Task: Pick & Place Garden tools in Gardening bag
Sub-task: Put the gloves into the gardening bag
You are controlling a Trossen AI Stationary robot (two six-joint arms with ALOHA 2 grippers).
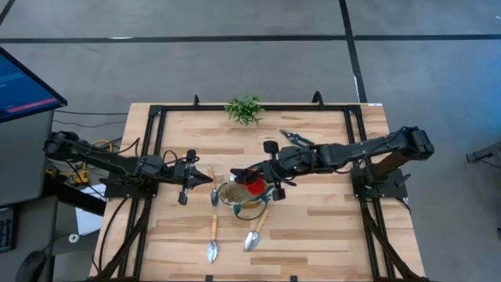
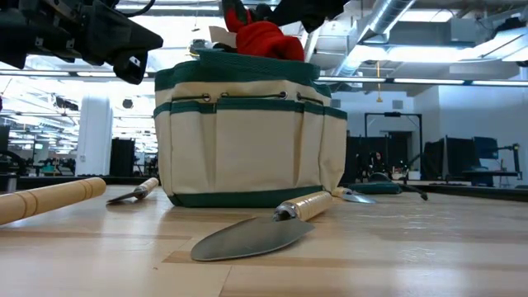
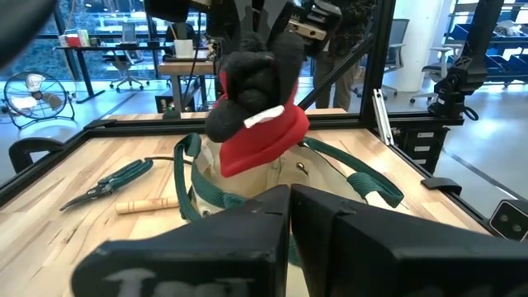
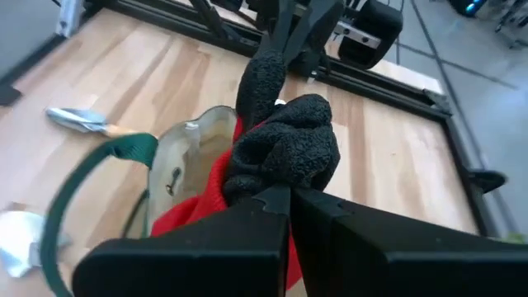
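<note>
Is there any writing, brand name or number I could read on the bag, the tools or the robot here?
None can be read.
The monitor beside the table shows lines on its screen, too small to read.
The white tag on the red-and-black glove is too blurred to tell if anything is printed.
The gardening bag shows plain fabric with no lettering.

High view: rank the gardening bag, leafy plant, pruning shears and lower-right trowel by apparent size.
1. gardening bag
2. leafy plant
3. lower-right trowel
4. pruning shears
</note>
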